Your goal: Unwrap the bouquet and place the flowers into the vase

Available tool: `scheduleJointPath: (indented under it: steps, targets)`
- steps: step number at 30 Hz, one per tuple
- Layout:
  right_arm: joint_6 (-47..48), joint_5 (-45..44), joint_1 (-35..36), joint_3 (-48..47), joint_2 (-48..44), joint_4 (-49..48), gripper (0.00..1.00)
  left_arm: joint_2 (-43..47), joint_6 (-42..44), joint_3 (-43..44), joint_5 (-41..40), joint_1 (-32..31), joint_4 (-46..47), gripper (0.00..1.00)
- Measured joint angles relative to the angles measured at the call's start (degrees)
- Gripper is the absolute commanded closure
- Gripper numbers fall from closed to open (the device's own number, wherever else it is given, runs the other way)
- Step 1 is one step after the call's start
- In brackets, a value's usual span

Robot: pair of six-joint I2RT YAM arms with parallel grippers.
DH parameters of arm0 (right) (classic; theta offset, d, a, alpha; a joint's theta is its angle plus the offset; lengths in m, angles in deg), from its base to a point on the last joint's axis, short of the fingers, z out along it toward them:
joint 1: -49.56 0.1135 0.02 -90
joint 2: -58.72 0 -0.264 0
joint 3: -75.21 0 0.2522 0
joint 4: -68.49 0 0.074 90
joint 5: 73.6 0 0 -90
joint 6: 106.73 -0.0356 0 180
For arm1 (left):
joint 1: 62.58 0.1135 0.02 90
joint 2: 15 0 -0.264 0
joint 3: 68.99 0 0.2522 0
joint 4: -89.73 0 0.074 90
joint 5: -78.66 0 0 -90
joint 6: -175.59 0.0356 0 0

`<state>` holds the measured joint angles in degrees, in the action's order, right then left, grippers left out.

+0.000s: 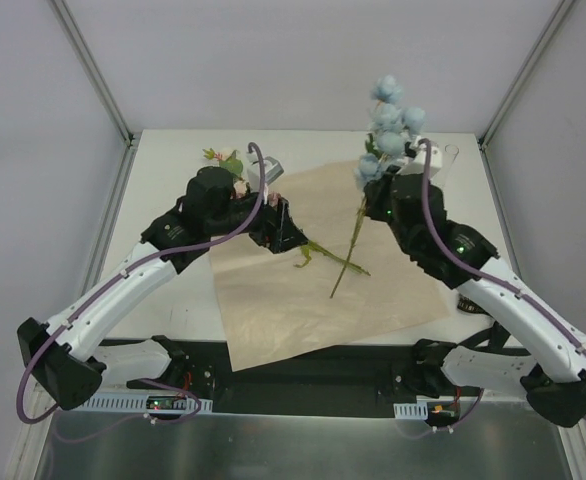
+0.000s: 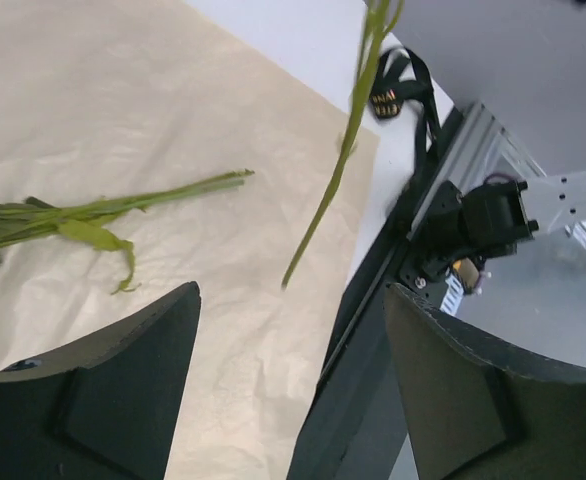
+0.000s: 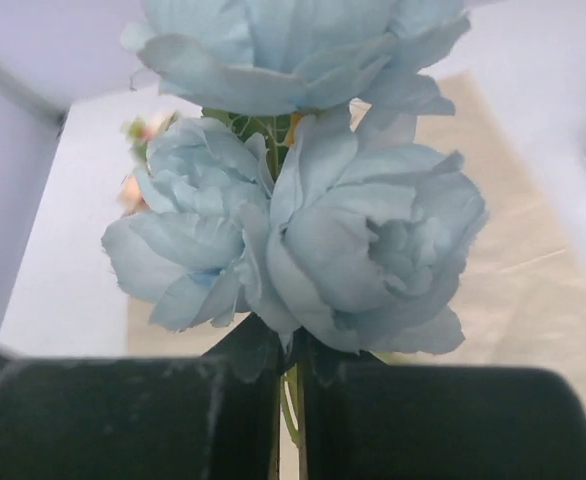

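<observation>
The vase [image 1: 451,154] is standing at the far right of the table [image 1: 173,180], just behind the right gripper [image 3: 291,420]. It is clear glass and the gripper is covering its lower part, so I cannot tell what is inside it.

The right gripper is pressing its fingers together on the stem of the blue flowers [image 1: 388,120] and is holding them upright in the air. The long stem is hanging down at a slant, with its lower end over the paper [image 1: 303,310], well apart from the vase. The paper is lying open and flat on the table.

The left gripper [image 2: 293,400] is hovering over the paper with its fingers [image 2: 123,390] wide apart and nothing between them. A few green stems [image 2: 123,205] are lying on the paper just in front of it. Their heads are running under the left arm. Only some pink flowers [image 1: 218,158] and leaves are showing beyond it.

A black ribbon [image 2: 398,85] with gold letters is lying at the near right edge of the table; the letters are too small to read. In the right wrist view the blossoms are filling the upper middle of the picture, and the table and paper are showing on both sides of them.
</observation>
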<state>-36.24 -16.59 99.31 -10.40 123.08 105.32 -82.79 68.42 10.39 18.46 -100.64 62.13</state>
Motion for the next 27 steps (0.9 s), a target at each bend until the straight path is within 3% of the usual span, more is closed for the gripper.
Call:
scheduleJointPath:
  steps: [8,15,27]
  targets:
    - [23.93,-6.25,-17.03,-6.82,-5.86,-7.96,0.99,4.24,-2.12,0.00,-3.98,4.07,-0.24,0.27]
    - [31.63,-5.42,-34.56,-24.06,-0.33,-16.41,0.99,0.61,-3.50,0.00,-3.28,4.00,-0.50,0.28]
    - [37.03,1.77,-42.21,-33.81,17.42,-26.34,0.99,-3.63,-3.67,0.00,-3.19,4.00,-1.11,0.20]
